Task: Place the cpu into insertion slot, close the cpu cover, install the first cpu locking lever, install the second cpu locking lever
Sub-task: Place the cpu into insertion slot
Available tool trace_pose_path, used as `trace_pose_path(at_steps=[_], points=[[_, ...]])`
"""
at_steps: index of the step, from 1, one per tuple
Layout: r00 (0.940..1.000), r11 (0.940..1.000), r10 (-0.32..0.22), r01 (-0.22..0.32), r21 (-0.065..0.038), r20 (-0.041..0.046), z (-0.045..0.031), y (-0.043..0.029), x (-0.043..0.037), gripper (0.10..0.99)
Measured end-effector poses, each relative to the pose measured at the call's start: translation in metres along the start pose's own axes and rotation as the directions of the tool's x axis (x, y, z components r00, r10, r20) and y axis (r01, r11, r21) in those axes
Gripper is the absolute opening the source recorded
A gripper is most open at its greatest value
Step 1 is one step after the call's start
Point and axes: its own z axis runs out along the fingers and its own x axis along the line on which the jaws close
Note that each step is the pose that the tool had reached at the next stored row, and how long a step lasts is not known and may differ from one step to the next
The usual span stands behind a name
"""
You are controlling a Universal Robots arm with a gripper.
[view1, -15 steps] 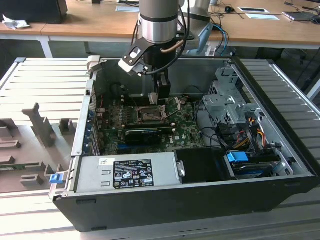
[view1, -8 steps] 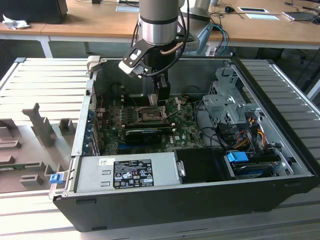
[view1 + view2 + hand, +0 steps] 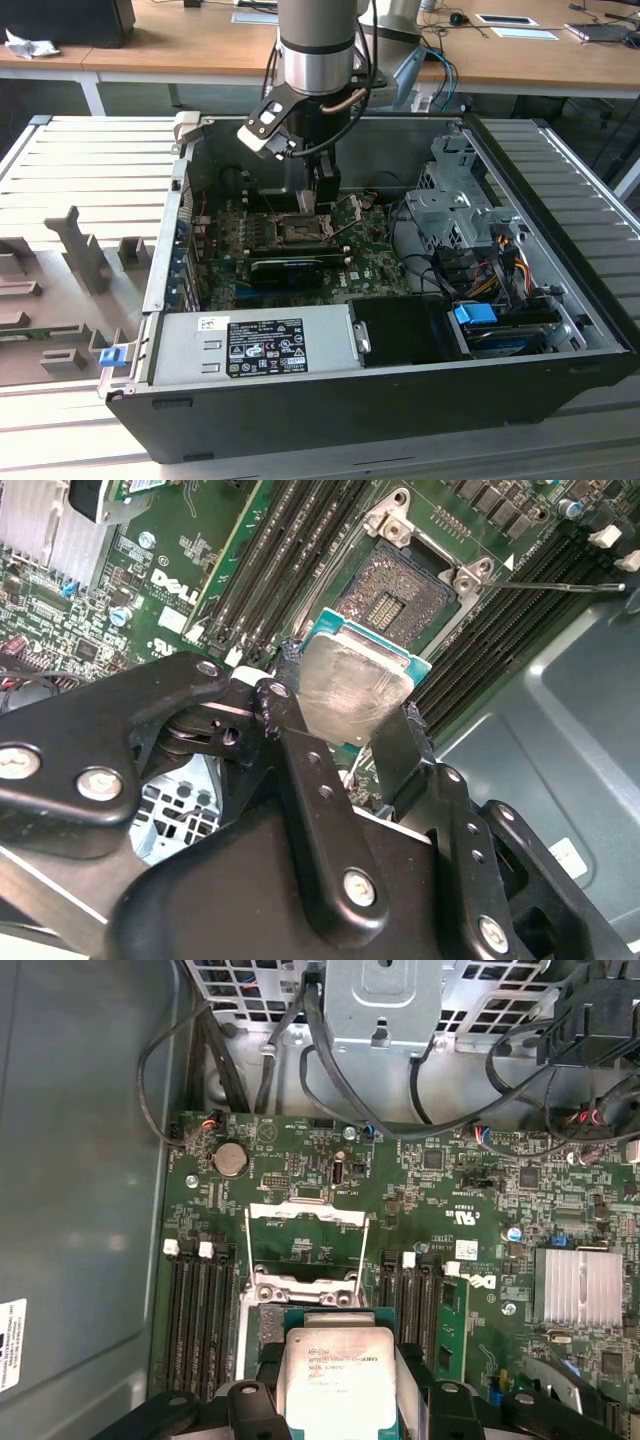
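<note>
My gripper (image 3: 316, 203) hangs inside the open computer case, over the motherboard. It is shut on the cpu (image 3: 352, 687), a pale silver square on a green carrier edge, clamped between two black fingers (image 3: 283, 702). The cpu (image 3: 335, 1382) hovers just above and beside the insertion slot (image 3: 402, 592), whose dark pin field and silver rim lie open. The insertion slot (image 3: 300, 1298) is partly hidden behind the chip. The cpu cover (image 3: 308, 1216) stands swung open as a thin silver frame. Thin wire levers (image 3: 364, 1248) rise beside it, and one lever (image 3: 560, 585) sticks out sideways.
Black memory slots (image 3: 262, 570) flank the socket on both sides. A memory module stands near the socket, with the power supply (image 3: 250, 345) in front. A silver drive cage (image 3: 455, 205), black cables (image 3: 330, 1070) and a finned heatsink (image 3: 583, 1285) stand close by.
</note>
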Motion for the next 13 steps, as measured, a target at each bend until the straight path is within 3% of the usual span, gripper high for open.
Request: trace_pose_path(at_steps=[1,2,5,7,13], points=[[1.0000,1.0000,0.002,-0.002,0.000,0.0002,0.0004,0.0000,0.0000,0.529],[0.9992,0.9992,0.041,-0.041,-0.001,0.0062,0.0034,-0.0003,-0.0001,0.529],[0.9991,0.9992,0.041,-0.041,-0.001,0.0064,0.0250,-0.0021,0.0010,0.529],[0.9991,0.9992,0.041,-0.041,-0.001,0.0064,0.0280,-0.0117,0.0036,0.529],[0.9991,0.9991,0.041,-0.041,-0.001,0.0063,0.0378,-0.0134,0.0046,0.529]])
